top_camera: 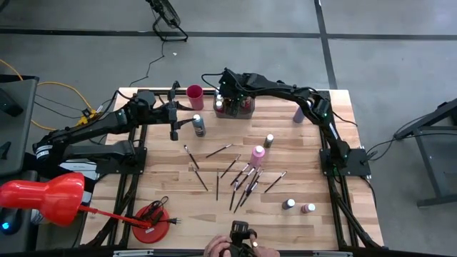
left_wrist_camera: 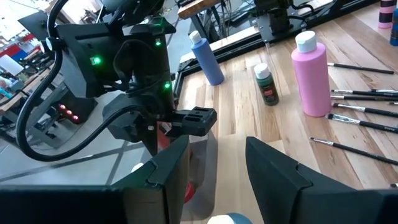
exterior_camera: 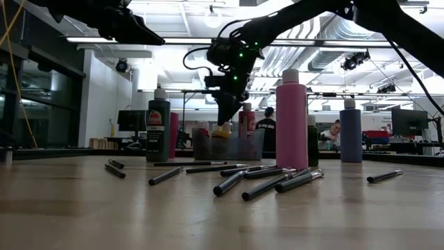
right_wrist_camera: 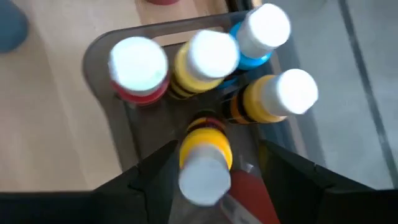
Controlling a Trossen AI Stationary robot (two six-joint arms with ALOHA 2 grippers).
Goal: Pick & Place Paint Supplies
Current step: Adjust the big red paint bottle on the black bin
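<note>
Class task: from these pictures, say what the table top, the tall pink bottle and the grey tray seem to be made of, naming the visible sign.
Table top: wood, matte; joined planks with visible grain.
Tall pink bottle: probably smooth opaque plastic; faint sheen, white cap.
Grey tray: likely translucent plastic; smoky see-through wall.

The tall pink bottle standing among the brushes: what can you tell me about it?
The tall pink bottle looks like smooth plastic, with a rounded shoulder and a white screw cap. It stands upright and closed near the middle of the wooden table, with thin dark-handled paintbrushes scattered close around its base. A smaller dark green bottle stands just beyond it. No gripper touches it; whether a brush touches its base cannot be told.
</note>
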